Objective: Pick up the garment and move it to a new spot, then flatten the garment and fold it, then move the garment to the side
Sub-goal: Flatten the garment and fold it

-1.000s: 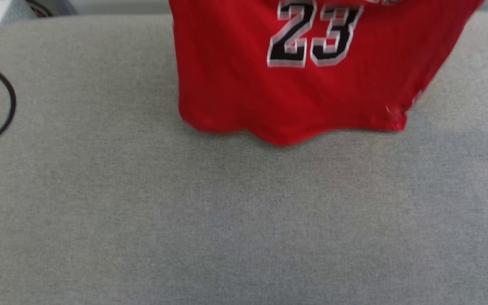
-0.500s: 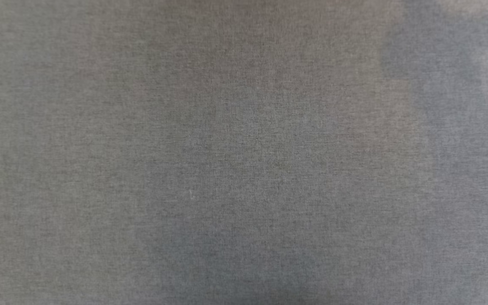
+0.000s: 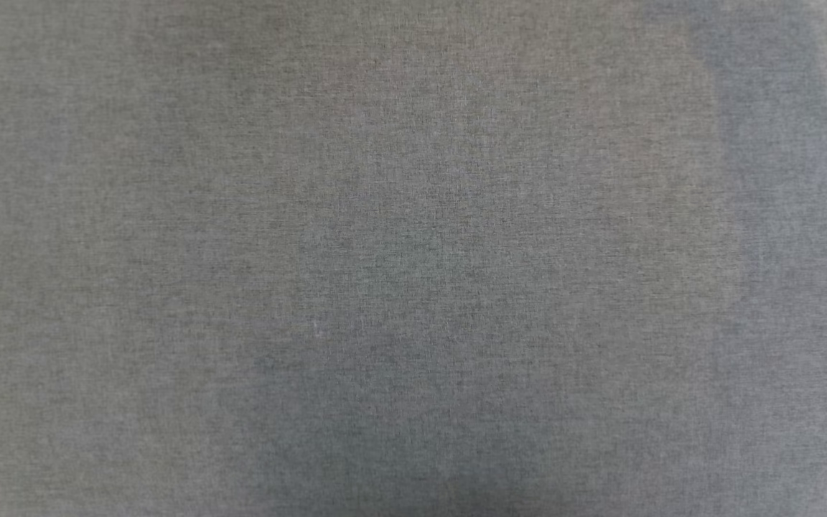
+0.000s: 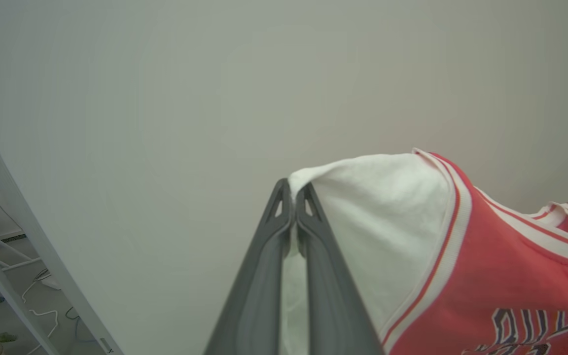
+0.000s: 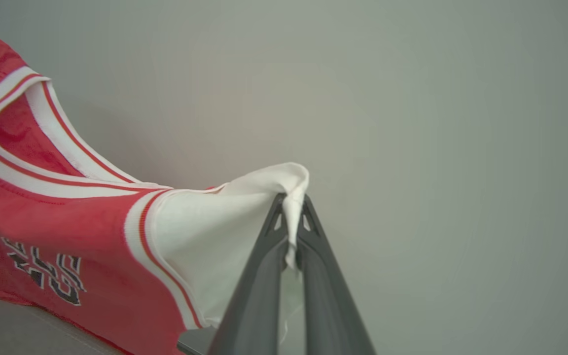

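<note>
Left gripper (image 4: pixel 294 190): jaws pressed together, pinching the tip of one white sleeve (image 4: pixel 377 222)
Right gripper (image 5: pixel 291 202): jaws closed the same way on the other white sleeve (image 5: pixel 215 227), with a small fold spilling over the tips
Garment (image 5: pixel 67 236): held up between the two pinches, lettering toward the wrist cameras, collar sagging mid-span
Surface (image 3: pixel 413 258): grey cloth with soft shadows; the garment's lower part hangs toward it, contact not decidable
Step (judged): carrying to the new spot, ahead of flattening
Technique: hold both pinches level and well apart for a taut shoulder line; land the hem first, then draw the shoulders away from it to lay the body smooth
Risk: bites on the sleeve tips are thin, so a jerk could slip one
</note>
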You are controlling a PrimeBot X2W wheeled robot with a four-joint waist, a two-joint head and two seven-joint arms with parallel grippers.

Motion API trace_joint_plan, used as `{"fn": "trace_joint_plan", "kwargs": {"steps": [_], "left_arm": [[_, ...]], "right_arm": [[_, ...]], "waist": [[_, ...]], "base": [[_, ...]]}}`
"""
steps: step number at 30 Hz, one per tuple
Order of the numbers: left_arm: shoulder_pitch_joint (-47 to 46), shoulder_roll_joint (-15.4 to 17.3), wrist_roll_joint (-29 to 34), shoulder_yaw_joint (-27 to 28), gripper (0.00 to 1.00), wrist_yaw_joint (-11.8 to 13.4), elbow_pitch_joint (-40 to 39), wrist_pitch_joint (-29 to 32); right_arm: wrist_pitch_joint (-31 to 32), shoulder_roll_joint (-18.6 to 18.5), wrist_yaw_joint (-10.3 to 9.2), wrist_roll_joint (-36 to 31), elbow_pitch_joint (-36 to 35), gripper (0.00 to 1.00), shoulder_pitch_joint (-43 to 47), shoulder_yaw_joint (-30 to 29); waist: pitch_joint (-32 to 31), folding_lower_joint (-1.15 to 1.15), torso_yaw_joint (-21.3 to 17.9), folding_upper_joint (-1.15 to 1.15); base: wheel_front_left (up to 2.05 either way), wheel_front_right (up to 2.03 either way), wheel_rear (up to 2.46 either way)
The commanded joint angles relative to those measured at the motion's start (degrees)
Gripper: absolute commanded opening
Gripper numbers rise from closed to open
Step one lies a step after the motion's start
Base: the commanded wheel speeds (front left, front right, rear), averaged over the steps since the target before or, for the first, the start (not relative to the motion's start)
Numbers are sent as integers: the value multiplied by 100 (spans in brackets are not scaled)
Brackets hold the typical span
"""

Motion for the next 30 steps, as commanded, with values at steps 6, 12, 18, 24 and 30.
{"fn": "trace_joint_plan", "kwargs": {"steps": [6, 12, 18, 24, 30], "left_arm": [[1264, 86, -264, 45, 0, -59, -113, -240], [2916, 239, -500, 255, 0, 82, -569, -297], [5083, 373, -554, 648, 0, 435, -1440, -300], [6962, 433, -483, 621, 0, 829, -2123, -301], [8209, 509, -596, 599, 0, 1197, -2522, -301]], "right_arm": [[-411, 14, -4, 581, -19, 0, 999, 640], [-672, -272, -4, 1157, -387, 0, 2212, 1317], [-808, -805, -4, 1677, -963, 0, 3587, 1863], [-906, -1092, -4, 1927, -1301, 0, 4859, 2141], [-981, -1299, -4, 2104, -1417, 0, 6010, 2168]], "waist": [[-533, -1, 43, 0], [-1152, -1, 64, 0], [-1758, -1, 114, 0], [-2214, -1, 127, 0], [-2609, -1, 126, 0]], "base": [[0, 0, 0], [0, 0, 0], [0, 0, 0], [0, 0, 0], [0, 0, 0]]}}
